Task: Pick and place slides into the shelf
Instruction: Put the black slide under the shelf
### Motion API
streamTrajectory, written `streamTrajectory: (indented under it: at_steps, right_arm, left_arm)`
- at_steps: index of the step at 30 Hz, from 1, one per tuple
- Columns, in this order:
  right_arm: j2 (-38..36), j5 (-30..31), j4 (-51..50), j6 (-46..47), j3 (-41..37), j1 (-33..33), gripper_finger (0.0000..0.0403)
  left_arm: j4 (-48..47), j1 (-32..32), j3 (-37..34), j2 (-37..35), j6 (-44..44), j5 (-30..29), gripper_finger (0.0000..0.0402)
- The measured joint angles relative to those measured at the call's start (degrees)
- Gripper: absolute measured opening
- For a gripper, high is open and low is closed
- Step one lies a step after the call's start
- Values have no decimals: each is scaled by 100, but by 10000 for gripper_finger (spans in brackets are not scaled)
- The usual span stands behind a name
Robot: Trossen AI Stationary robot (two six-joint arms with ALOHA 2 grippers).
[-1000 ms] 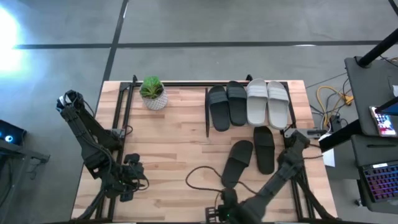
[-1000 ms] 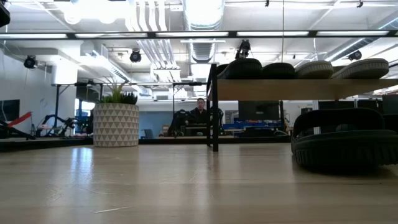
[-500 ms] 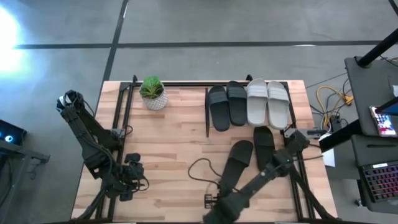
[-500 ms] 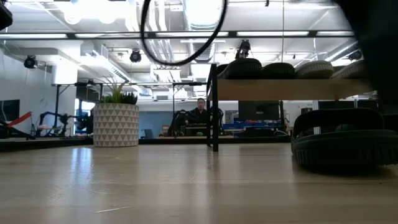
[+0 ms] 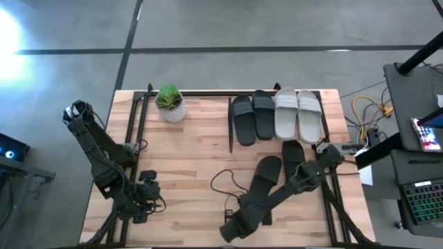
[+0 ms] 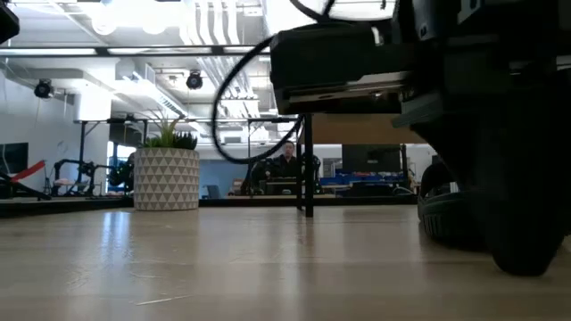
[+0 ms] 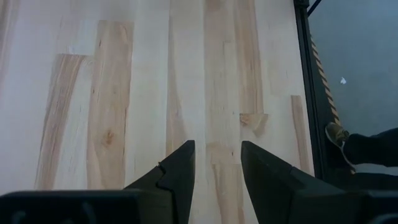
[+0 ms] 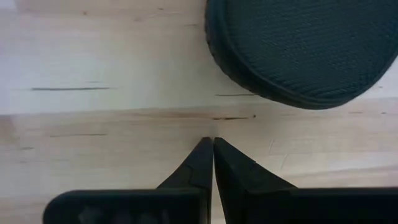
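Light wooden planks make up the large tabletop [image 5: 187, 152], ringed by grey concrete floor. At its far edge stands the low rack [image 5: 277, 93] with a pale board top and thin black legs. On it lie four slides side by side: a matte black pair [image 5: 252, 117] and a light grey pair [image 5: 298, 115]. Two more matte black slides rest on the bare tabletop in front of the rack: one [image 5: 293, 164] straight, the other [image 5: 263, 181] angled, partly under the right arm.

That arm stretches low across the near part of the table. Its right gripper [image 8: 212, 149] has its two dark fingertips pressed together, holding nothing, pointing at the wood; the ribbed heel of the angled black slide [image 8: 305, 50] lies just ahead of the tips, not touching.

Well apart, near the table's left edge, the left gripper [image 7: 216, 163] hangs over bare planks with its fingers parted by a narrow gap, empty.

A small green plant in a white patterned pot [image 5: 170, 104] sits beside the rack, far from both grippers.
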Motion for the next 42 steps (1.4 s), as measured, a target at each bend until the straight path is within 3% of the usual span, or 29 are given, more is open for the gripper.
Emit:
streamTrajectory:
  at_steps: [6,15,22,37,42]
  right_arm:
    - [-117,14,-45,214,-250,-20,9]
    - [-267,-235,-1486,713,-566,-9,9]
    - [-668,-547,-1402,896,-1322,17,9]
    - [-1774,-521,-1411,854,-2569,30,9]
    - [-2118,-542,-505,979,-2595,235,9]
  left_arm:
    - [-44,0,-2,2,32,1,115]
    - [-47,1,-72,13,32,-11,115]
    - [-55,0,-118,26,32,-23,115]
    - [-50,0,-120,37,28,-23,115]
    - [-45,0,-122,37,25,-23,115]
